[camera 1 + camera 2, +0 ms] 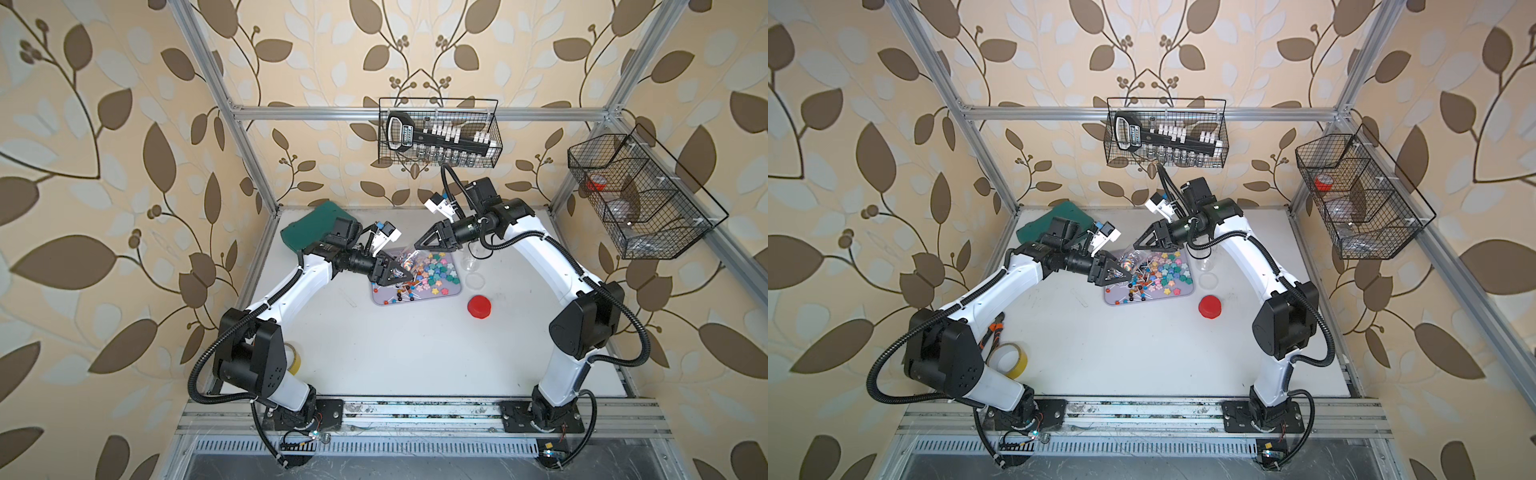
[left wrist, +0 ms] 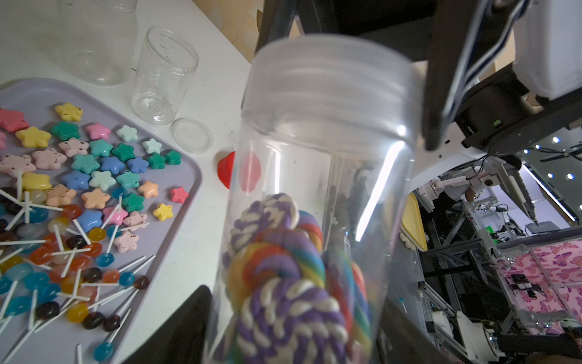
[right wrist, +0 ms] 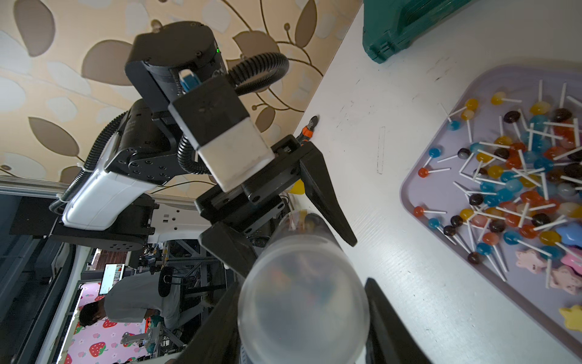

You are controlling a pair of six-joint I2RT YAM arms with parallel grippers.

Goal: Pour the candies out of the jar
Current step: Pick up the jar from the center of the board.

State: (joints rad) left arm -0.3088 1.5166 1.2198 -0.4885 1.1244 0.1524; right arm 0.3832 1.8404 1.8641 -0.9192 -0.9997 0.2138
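Above your white surface (image 1: 415, 353) and lilac tray (image 1: 379, 300) of candies (image 1: 432, 270), the left gripper (image 1: 405, 276) is closing around the jar (image 2: 315, 189) – the right gripper (image 1: 417, 244) pinches its lid (image 3: 302, 302).

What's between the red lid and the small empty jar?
A clear round lid lies flat on the table between the red lid and the small empty jar. Left wrist view shows it best.

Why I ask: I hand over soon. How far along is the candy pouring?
Done: star candies and ball lollipops lie on the tray; two jars are empty. In hand: left gripper is still closing around the swirl-lollipop jar, right gripper grips its lid, still on. Left: uncap and pour it.
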